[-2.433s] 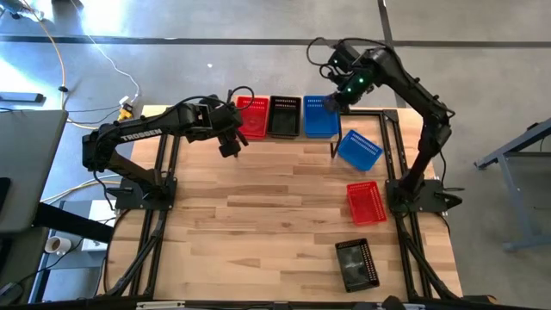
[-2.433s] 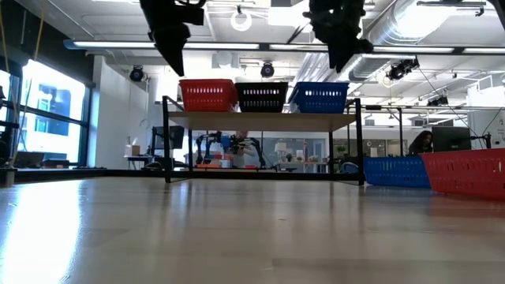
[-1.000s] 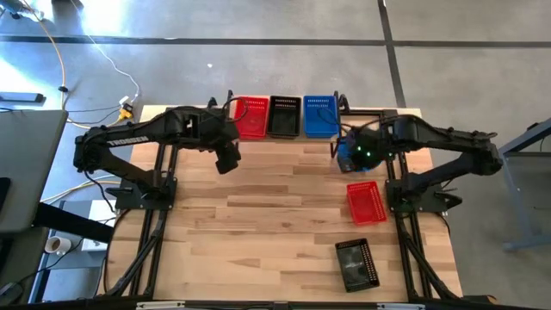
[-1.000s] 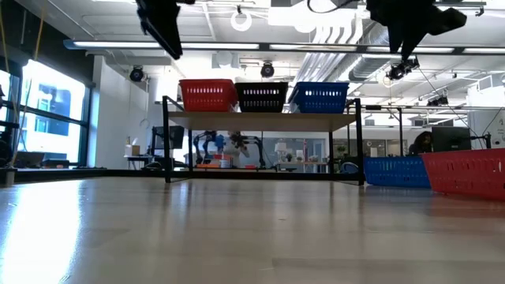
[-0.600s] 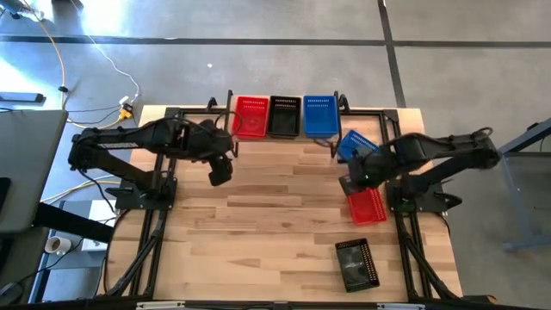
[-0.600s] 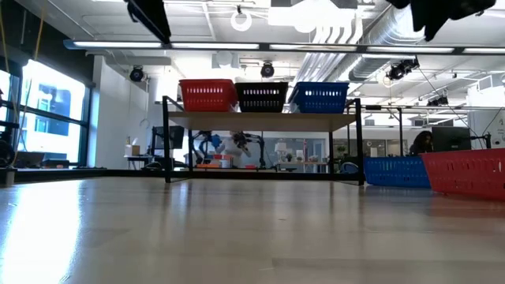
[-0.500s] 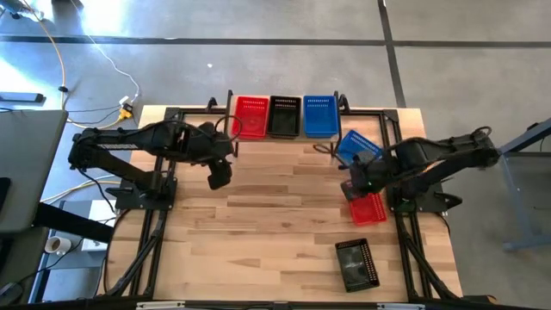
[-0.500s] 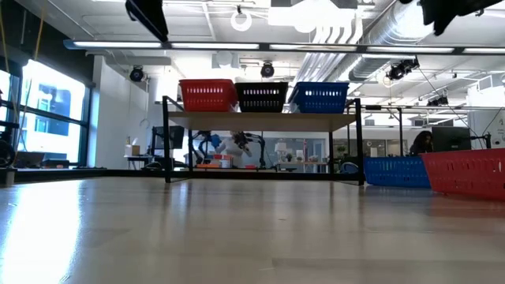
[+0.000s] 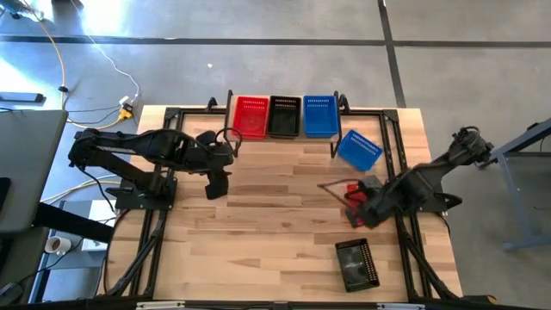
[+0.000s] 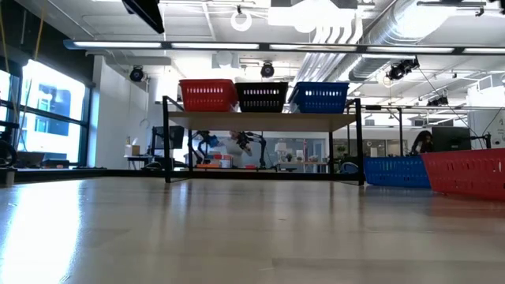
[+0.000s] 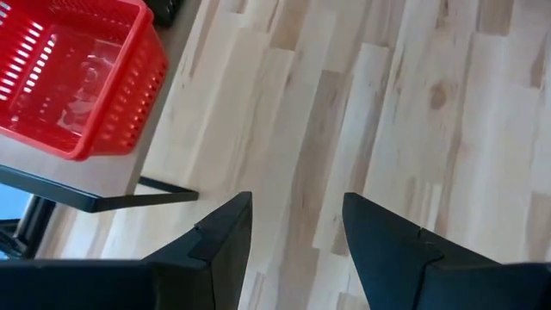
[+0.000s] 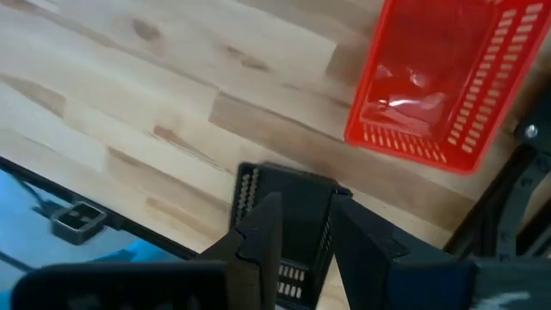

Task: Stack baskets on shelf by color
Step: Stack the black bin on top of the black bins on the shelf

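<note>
On the shelf (image 9: 284,133) at the table's far edge stand a red basket (image 9: 251,116), a black basket (image 9: 284,116) and a blue basket (image 9: 319,116); they also show in the low view, red (image 10: 207,95), black (image 10: 262,96) and blue (image 10: 319,97). Loose on the table's right lie a blue basket (image 9: 359,149), a red basket (image 12: 439,86) and a black basket (image 9: 356,263). My left gripper (image 11: 297,224) is open and empty over bare table, near the shelf's left end. My right gripper (image 12: 306,228) is open and empty, by the loose red basket, short of the loose black one.
The shelf's black metal frame (image 11: 112,202) stands close to my left gripper. The black arm mounts (image 9: 142,194) stand at both table sides. The table's middle and near left are bare wood (image 9: 258,232). The room behind shows in the low view.
My right gripper has gone from beside the loose blue basket toward the table's near edge and down, as far as the loose red basket, short of the black one. My left gripper has drawn back from the shelf toward the near edge. No basket has moved.
</note>
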Robot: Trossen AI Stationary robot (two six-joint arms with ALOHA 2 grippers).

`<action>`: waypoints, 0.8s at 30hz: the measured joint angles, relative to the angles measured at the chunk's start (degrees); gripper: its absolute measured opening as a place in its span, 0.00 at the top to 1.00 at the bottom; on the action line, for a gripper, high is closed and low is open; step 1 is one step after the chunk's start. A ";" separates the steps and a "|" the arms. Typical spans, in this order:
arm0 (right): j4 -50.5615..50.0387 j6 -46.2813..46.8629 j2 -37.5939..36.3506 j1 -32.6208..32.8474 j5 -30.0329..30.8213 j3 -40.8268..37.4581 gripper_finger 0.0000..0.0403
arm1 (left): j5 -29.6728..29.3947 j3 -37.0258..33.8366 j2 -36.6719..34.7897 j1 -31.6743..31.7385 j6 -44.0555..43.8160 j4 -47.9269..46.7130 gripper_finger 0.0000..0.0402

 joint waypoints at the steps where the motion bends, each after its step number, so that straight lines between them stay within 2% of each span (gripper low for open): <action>1: 0.00 0.83 0.70 0.92 -0.02 0.00 0.78 | -0.01 0.00 0.00 -0.14 -0.66 0.16 0.57; 13: 0.68 3.16 10.14 8.73 -3.07 0.01 0.78 | 0.00 0.00 0.02 -0.95 -7.79 2.11 0.57; 18: 2.09 6.93 11.87 12.57 -3.63 0.02 0.78 | 0.00 -0.02 0.04 -0.95 -11.73 2.11 0.57; 24: 2.62 13.64 13.21 17.66 -2.36 0.04 0.78 | 0.00 -0.02 0.04 -0.95 -12.53 2.11 0.57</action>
